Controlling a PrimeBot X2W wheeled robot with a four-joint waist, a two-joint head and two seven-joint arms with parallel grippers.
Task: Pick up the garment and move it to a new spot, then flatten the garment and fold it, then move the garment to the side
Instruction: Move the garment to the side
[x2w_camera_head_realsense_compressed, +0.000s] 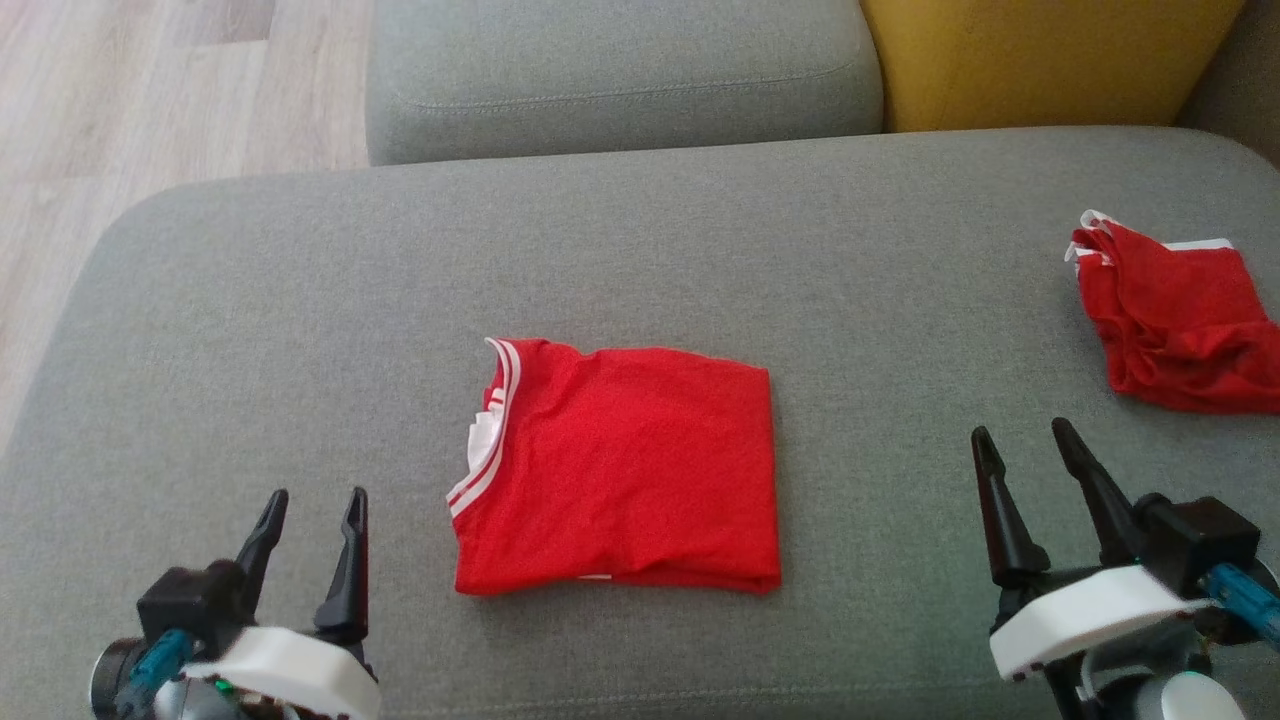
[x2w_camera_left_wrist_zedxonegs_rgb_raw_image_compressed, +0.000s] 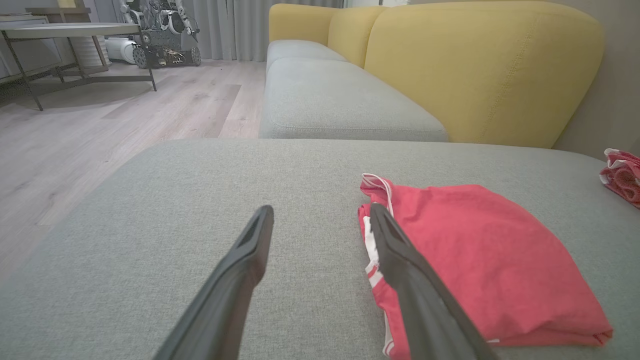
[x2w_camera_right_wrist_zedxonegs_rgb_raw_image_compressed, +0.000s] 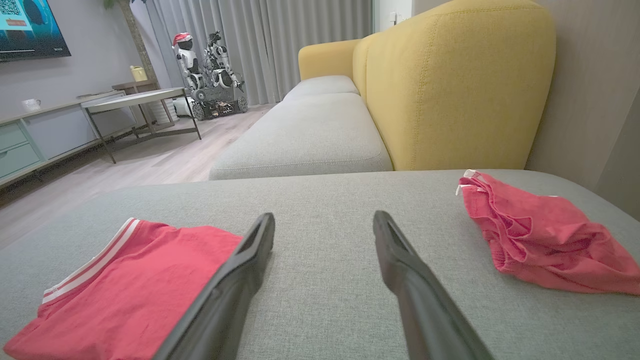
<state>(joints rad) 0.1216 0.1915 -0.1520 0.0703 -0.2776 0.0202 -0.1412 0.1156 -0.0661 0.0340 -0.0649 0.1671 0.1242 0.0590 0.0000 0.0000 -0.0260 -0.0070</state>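
Left claw (x2w_camera_head_realsense_compressed: 317, 495) and right claw (x2w_camera_head_realsense_compressed: 1022, 430) low at the near edge of the grey cushion (x2w_camera_head_realsense_compressed: 300, 300), fingers apart, holding nothing. Folded red garment (x2w_camera_head_realsense_compressed: 620, 470) lies flat mid-cushion between them, collar toward the left claw. Bare cushion around it (crumpled second red garment (x2w_camera_head_realsense_compressed: 1180, 320) sits at the right edge). Right wrist view adds a side table (x2w_camera_right_wrist_zedxonegs_rgb_raw_image_compressed: 135, 97) and a parked robot (x2w_camera_right_wrist_zedxonegs_rgb_raw_image_compressed: 212, 70).
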